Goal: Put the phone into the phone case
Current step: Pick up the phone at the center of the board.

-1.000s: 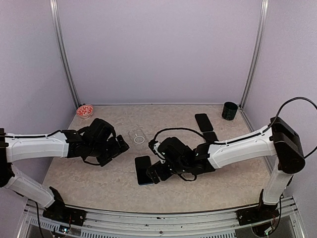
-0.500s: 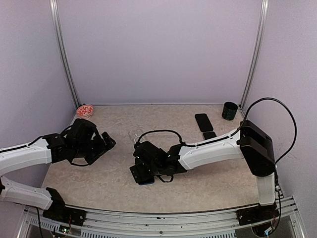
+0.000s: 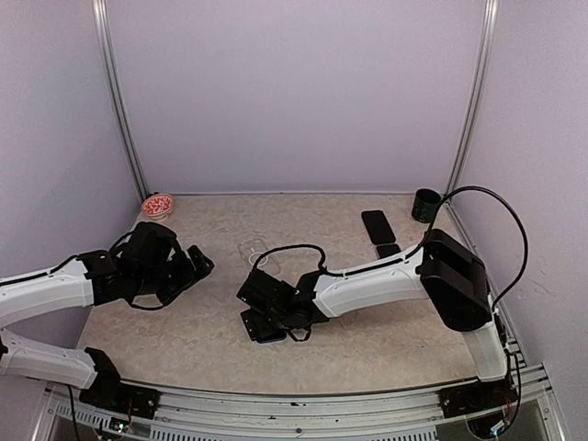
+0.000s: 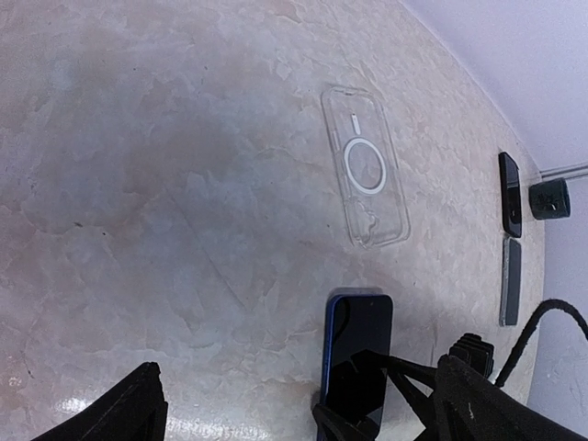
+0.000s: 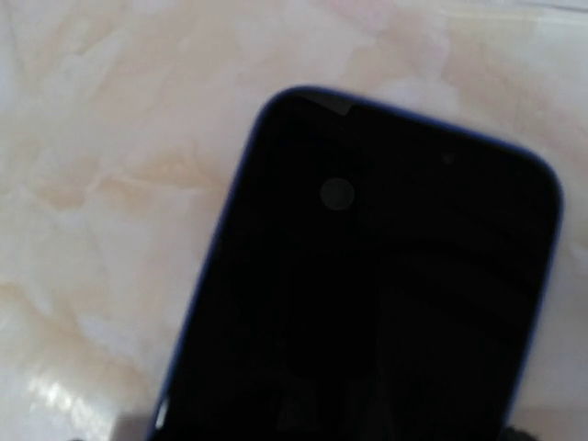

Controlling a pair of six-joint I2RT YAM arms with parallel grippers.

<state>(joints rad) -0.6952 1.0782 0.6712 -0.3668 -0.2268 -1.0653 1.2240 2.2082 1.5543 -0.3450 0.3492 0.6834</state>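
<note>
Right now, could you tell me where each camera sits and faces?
Top external: above, behind the bases, looking down on the table; both arms show.
Left wrist: on the left arm, facing the phone case and phone; own fingers at bottom.
Right wrist: by the right hand, over the phone, facing down; own body barely shows.
All share the phone.

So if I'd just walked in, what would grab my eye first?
The long white right arm is stretched across the table, its jaws spread low over a blue-edged phone near the front middle. Just beyond the phone lies a clear phone case with a white ring, empty. At the left, the left arm hangs with its jaws open.
</note>
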